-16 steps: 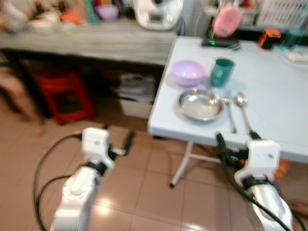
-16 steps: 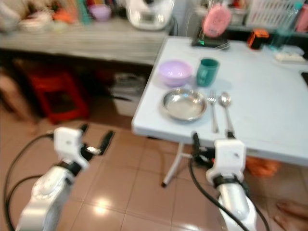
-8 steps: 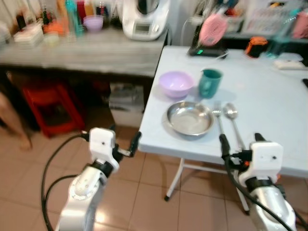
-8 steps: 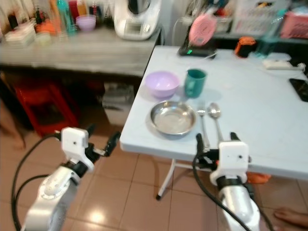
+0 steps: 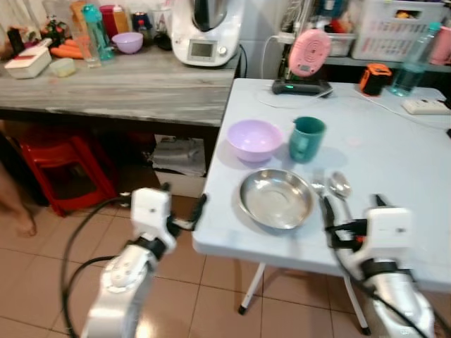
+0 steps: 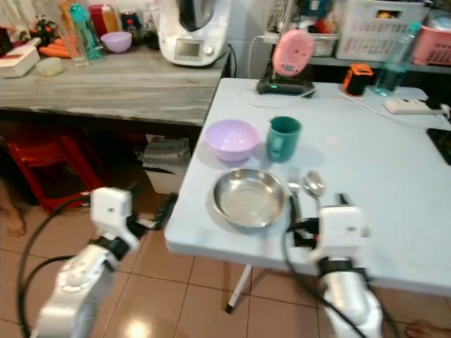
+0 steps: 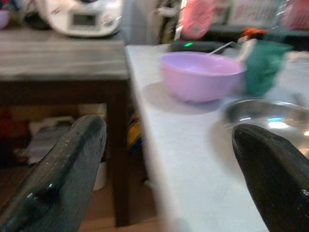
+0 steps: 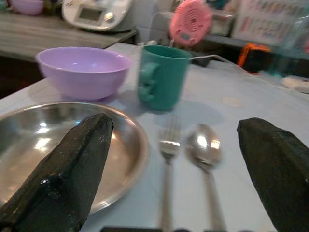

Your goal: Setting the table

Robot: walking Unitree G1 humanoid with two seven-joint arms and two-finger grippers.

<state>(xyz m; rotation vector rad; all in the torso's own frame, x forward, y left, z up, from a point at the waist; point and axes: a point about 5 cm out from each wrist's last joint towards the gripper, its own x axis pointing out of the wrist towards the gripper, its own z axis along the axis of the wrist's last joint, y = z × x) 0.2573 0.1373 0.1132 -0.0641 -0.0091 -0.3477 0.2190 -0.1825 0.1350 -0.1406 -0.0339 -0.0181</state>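
Left eye view: white worktop [image 5: 394, 141] beside a grey counter [image 5: 127, 84], now nearer and sharper; left gripper [image 7: 164, 159] and right gripper [image 8: 169, 159] both spread wide.

Fork [image 5: 318, 187] and spoon [image 5: 340, 186] handles hidden behind right gripper [image 5: 350, 208] in eye views. Fork tines, spoon bowl soft, blurred in right wrist view. Left wrist view blurred throughout: steel plate [image 7: 268, 115] cut off by right edge, green cup [image 7: 263, 65] smeared. Person's bare foot [image 5: 21, 224] cut off by left edge of left eye view. White table [image 5: 416, 141] runs past right edge. Items on wooden counter [image 5: 120, 81] include food processor, purple bowl, bottles.
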